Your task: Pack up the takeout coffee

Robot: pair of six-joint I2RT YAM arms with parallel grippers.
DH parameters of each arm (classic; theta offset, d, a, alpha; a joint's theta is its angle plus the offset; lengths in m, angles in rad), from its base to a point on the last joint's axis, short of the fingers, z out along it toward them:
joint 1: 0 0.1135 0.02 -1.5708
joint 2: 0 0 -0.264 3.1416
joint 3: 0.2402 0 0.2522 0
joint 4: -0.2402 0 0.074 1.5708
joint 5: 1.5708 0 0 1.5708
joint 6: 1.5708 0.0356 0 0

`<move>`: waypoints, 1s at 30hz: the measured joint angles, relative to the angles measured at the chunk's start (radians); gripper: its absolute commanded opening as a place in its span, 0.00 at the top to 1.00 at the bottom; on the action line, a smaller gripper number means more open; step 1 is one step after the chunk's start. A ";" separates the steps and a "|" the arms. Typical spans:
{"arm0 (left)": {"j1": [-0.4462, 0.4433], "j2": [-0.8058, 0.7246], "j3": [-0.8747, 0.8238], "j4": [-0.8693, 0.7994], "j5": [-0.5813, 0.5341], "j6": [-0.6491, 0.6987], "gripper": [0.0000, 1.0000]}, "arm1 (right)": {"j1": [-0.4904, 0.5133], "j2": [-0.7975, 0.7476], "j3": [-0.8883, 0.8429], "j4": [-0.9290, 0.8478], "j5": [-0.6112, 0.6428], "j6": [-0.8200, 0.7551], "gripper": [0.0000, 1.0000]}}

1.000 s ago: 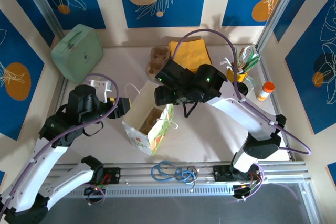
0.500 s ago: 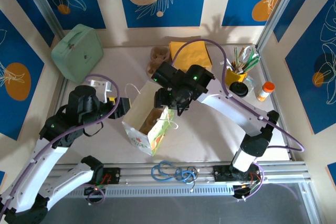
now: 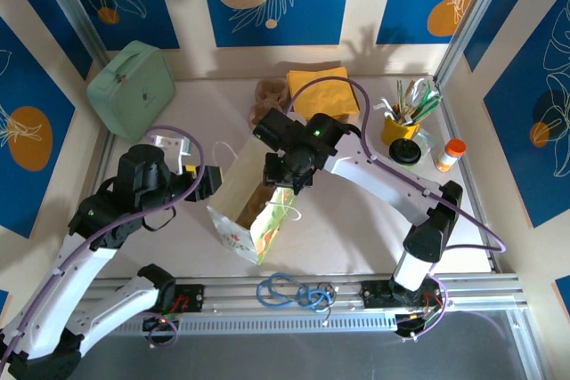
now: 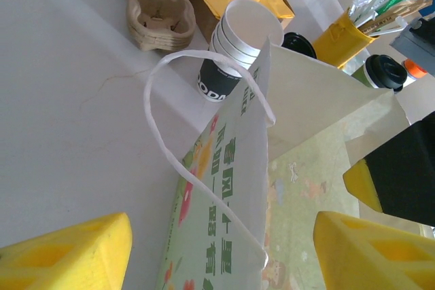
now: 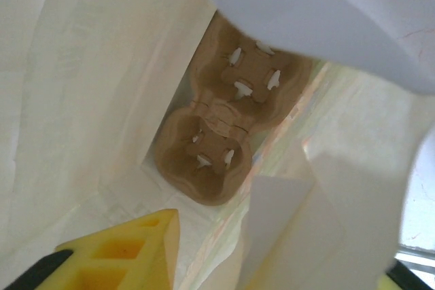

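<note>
The takeout coffee, a light green cup with a black lid, stands at the back right by the yellow utensil holder. It is also in the left wrist view, beyond the bag. A flowered paper bag stands open in the middle. My left gripper is open and straddles the bag's left wall, the yellow fingers wide apart. My right gripper hangs over the bag's mouth. Its view looks down inside at a brown cup carrier. Its fingers look apart, with a bag flap between.
A stack of white cups and brown carriers stand behind the bag. Yellow napkins lie at the back, a green tin at the back left, an orange bottle at the right. Another black lid sits nearby.
My right arm has swung left and lowered its gripper over the bag's mouth, uncovering the yellow utensil holder. The left arm has hardly moved.
</note>
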 measured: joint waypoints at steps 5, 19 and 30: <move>0.000 -0.002 0.000 -0.001 -0.025 0.000 0.29 | 0.000 0.000 0.001 0.025 -0.002 -0.036 0.71; 0.000 -0.217 0.000 0.010 -0.219 -0.022 0.25 | 0.001 -0.047 0.005 0.135 -0.034 -0.187 0.94; 0.000 -0.238 -0.035 0.008 -0.277 -0.026 0.23 | 0.092 -0.145 -0.055 0.266 -0.011 -0.338 0.96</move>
